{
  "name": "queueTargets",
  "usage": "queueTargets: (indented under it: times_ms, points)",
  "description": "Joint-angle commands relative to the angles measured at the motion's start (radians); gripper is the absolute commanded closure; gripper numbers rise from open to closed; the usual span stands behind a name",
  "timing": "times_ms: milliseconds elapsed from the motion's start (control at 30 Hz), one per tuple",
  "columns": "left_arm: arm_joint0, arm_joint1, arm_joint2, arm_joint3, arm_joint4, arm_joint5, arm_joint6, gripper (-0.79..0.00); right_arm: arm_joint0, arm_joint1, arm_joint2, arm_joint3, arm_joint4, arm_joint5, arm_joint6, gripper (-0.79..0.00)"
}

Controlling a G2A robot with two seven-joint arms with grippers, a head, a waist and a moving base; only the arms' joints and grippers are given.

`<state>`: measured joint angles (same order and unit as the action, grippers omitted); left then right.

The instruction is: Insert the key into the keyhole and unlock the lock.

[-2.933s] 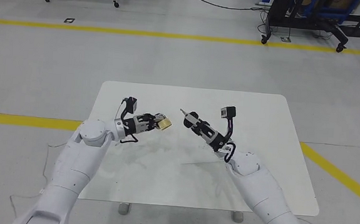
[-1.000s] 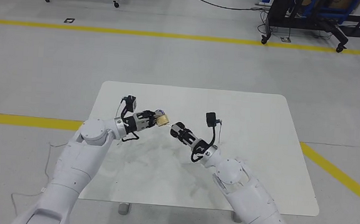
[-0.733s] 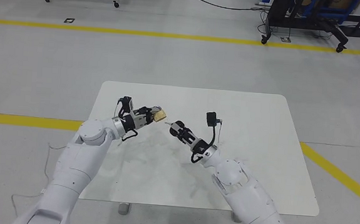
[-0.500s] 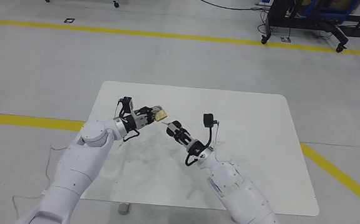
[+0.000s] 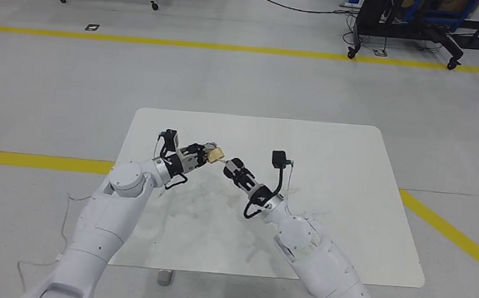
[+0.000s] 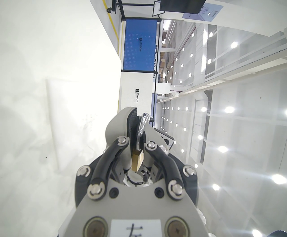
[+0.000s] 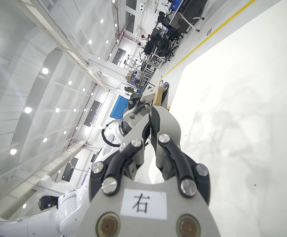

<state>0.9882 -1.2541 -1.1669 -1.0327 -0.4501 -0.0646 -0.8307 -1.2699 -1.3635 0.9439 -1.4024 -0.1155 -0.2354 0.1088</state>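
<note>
Top view: left pincer (image 5: 207, 152) grips the lock (image 5: 216, 156); right pincer (image 5: 230, 163), shut presumably on the key, sits just beside. Insertion step; next needs keyhole alignment.

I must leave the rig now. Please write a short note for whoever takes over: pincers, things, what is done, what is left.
Left pincer: shut on the lock, held above the table, with the shackle between its pads.
Right pincer: shut, tip at the lock's keyhole end; the key is hidden between its pads.
Done: both things are lifted and brought together.
Left: whether the key is in the keyhole cannot be told. Seat it, turn it, open the lock.
</note>
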Motion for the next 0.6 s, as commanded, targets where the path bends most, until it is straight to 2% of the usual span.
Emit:
queueTargets:
  times_ms: [0,567]
  points:
    - [-0.001,0.000,-0.001,0.002,0.000,-0.001,0.002,0.000,0.000,-0.001,-0.001,0.001,-0.004,0.003,-0.002,0.000]
    - [0.000,0.000,0.004,-0.003,0.016,0.000,0.013,0.000,0.000,-0.014,0.000,0.017,-0.030,0.021,-0.019,0.000]
